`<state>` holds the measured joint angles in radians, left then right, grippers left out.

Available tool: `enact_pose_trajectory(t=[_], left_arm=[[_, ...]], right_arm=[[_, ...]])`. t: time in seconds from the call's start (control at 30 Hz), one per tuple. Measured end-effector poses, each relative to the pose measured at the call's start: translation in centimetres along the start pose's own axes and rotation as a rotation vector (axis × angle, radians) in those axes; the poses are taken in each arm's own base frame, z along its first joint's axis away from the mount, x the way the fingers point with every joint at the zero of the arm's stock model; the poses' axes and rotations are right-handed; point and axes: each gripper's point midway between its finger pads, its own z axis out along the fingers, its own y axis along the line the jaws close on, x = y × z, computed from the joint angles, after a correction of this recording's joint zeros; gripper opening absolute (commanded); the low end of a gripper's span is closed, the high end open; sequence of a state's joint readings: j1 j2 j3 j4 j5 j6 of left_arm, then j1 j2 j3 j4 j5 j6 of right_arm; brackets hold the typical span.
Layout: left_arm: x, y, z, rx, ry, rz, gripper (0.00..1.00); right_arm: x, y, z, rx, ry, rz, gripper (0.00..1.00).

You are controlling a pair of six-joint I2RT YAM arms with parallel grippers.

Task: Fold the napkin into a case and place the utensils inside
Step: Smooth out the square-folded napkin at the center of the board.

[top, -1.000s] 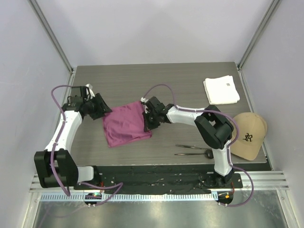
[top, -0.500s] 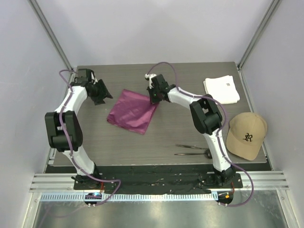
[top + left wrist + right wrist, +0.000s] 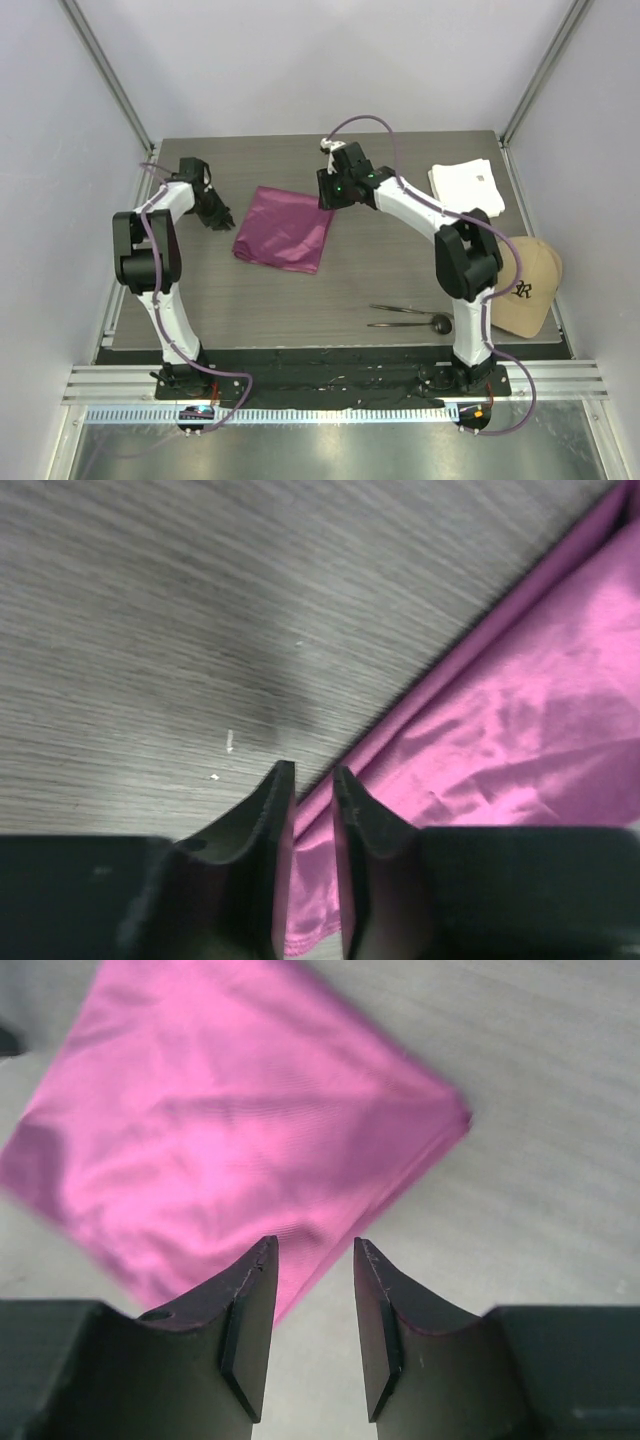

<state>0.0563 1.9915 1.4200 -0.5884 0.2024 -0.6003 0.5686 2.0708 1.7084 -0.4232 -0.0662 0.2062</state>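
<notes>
The magenta napkin [image 3: 285,228] lies flat on the table as a folded, roughly square piece, also seen in the wrist views [image 3: 520,700] [image 3: 230,1130]. My left gripper [image 3: 223,219] [image 3: 312,772] hovers at the napkin's left edge, its jaws narrowly apart, with the cloth edge lying on the table below the gap. My right gripper [image 3: 331,194] [image 3: 312,1245] stands open just off the napkin's far right corner, nothing between its fingers. The two dark utensils [image 3: 405,315] lie side by side near the front right, the spoon's head to the right.
A folded white cloth [image 3: 467,189] sits at the back right. A tan cap [image 3: 522,286] rests at the table's right edge, close to the utensils. Frame posts stand at the back corners.
The right gripper has opened and let go of the napkin's corner, and the cloth now lies flat. The left jaws have narrowed, and that gripper has edged toward the napkin.
</notes>
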Motion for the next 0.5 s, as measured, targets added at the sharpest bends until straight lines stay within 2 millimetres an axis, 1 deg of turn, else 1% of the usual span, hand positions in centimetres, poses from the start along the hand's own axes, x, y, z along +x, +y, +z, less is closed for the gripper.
enact_pose_trajectory(t=[0.03,0.1,0.13,0.2,0.3,0.37,0.4,0.43,0.5], left_arm=[[0.2,0.3,0.2,-0.014,-0.001,0.000,0.14],[1.0,0.9,0.7,-0.046,0.004,-0.016,0.11],[1.5,1.3,1.0,-0.060,0.012,-0.026,0.08],[1.7,1.3,1.0,-0.070,-0.001,-0.039,0.04],[1.9,1.3,1.0,-0.065,-0.027,-0.066,0.04],[2.5,1.0,1.0,-0.054,-0.049,-0.076,0.04],[3.1,0.8,1.0,-0.049,-0.053,-0.077,0.04],[3.9,0.3,0.9,-0.039,-0.052,-0.075,0.06],[5.6,-0.4,0.8,-0.017,-0.052,-0.062,0.09]], right_arm=[[0.2,0.5,-1.3,-0.020,-0.004,0.013,0.41],[0.7,1.0,-2.8,-0.049,-0.009,0.035,0.40],[1.1,1.2,-3.3,-0.058,-0.006,0.045,0.40],[2.6,1.5,-3.9,-0.084,0.013,0.070,0.40],[5.5,1.4,-3.6,-0.098,0.069,0.104,0.40],[7.7,1.1,-3.2,-0.096,0.113,0.126,0.40],[8.8,1.0,-3.1,-0.093,0.135,0.136,0.40],[9.7,0.9,-3.0,-0.090,0.154,0.146,0.40],[11.0,0.6,-3.1,-0.084,0.177,0.162,0.42]])
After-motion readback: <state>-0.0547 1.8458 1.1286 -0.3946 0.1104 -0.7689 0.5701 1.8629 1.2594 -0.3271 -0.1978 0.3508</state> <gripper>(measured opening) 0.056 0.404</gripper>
